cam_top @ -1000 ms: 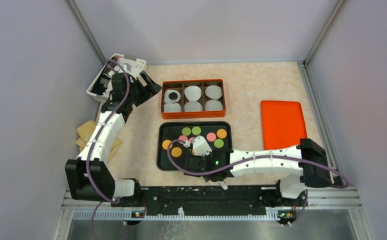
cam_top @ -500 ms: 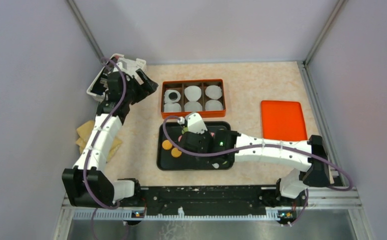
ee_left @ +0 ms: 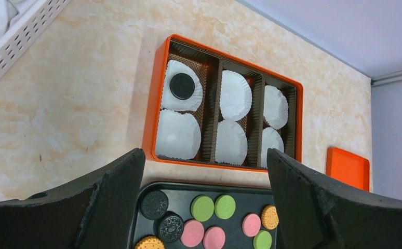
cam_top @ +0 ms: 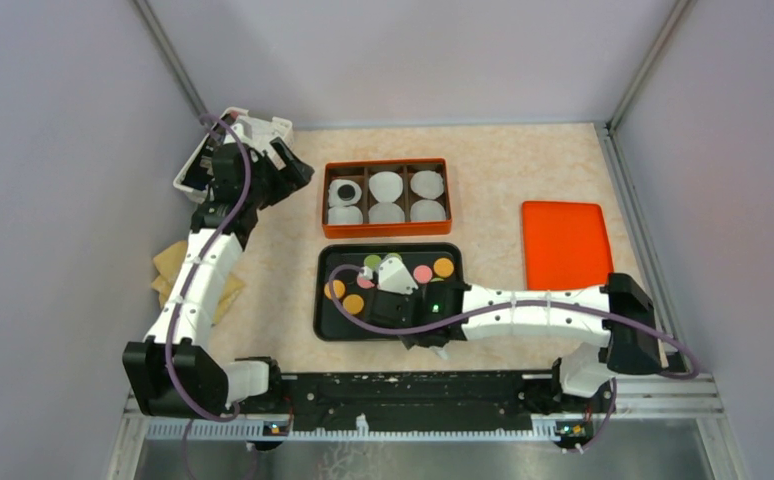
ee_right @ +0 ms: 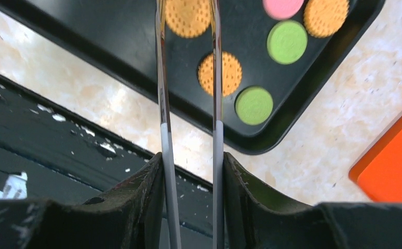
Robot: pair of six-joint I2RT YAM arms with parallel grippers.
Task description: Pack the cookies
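Observation:
Cookies in orange (cam_top: 353,303), pink (cam_top: 422,273) and green lie on a black tray (cam_top: 323,330). The left wrist view shows two black ones (ee_left: 154,204) there too. One black cookie (ee_left: 182,85) sits in a white liner in the orange box (cam_top: 386,232). My right gripper (cam_top: 391,295) hovers over the tray, shut on metal tongs (ee_right: 162,78). An orange cookie (ee_right: 187,15) lies between the tong tips; I cannot tell if it is gripped. My left gripper (cam_top: 293,170) is open and empty, raised left of the box (ee_left: 149,119).
A flat orange lid (cam_top: 564,245) lies at the right. A white basket (cam_top: 253,128) stands at the far left corner, brown paper (cam_top: 168,265) by the left wall. The black base rail (ee_right: 43,155) runs along the near edge.
My right gripper swung out toward the box, then came back over the tray's near part. The left arm has barely moved.

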